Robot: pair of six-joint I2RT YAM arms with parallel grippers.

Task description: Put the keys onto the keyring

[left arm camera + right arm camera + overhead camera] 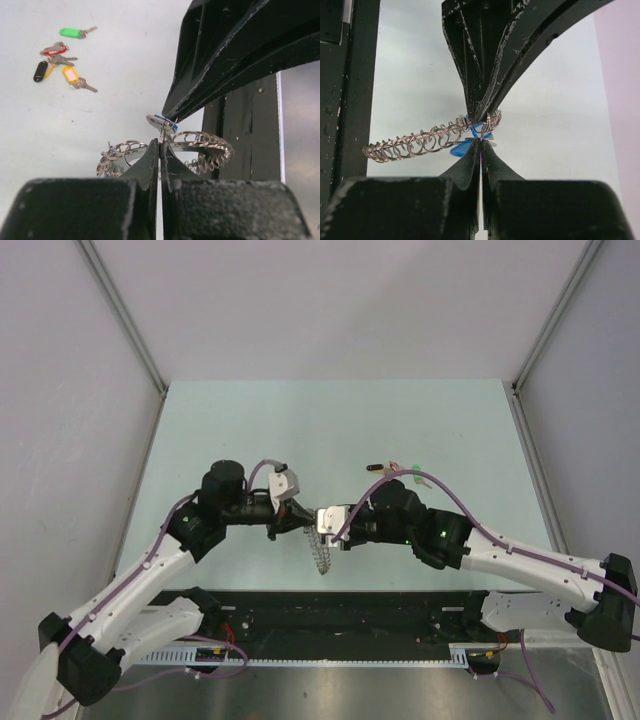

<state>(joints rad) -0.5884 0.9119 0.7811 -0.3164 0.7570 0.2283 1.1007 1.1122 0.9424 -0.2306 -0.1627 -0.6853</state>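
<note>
Left gripper (160, 146) clamped on keyring (205, 145) coil, right gripper (480, 144) clamped on blue key (461, 148) at same spot, keyring hanging between both, remaining keys (60, 57) loose on table (125, 75).

The left tool (300, 517) and right tool (322, 519) meet tip to tip above the pale green surface (250, 420), near the middle of its near edge. The coiled keyring (320, 553) hangs from where they meet, lifted off the surface. A few loose keys (398, 469) lie just behind the right arm, right of the surface's centre; a green head shows among them.
</note>
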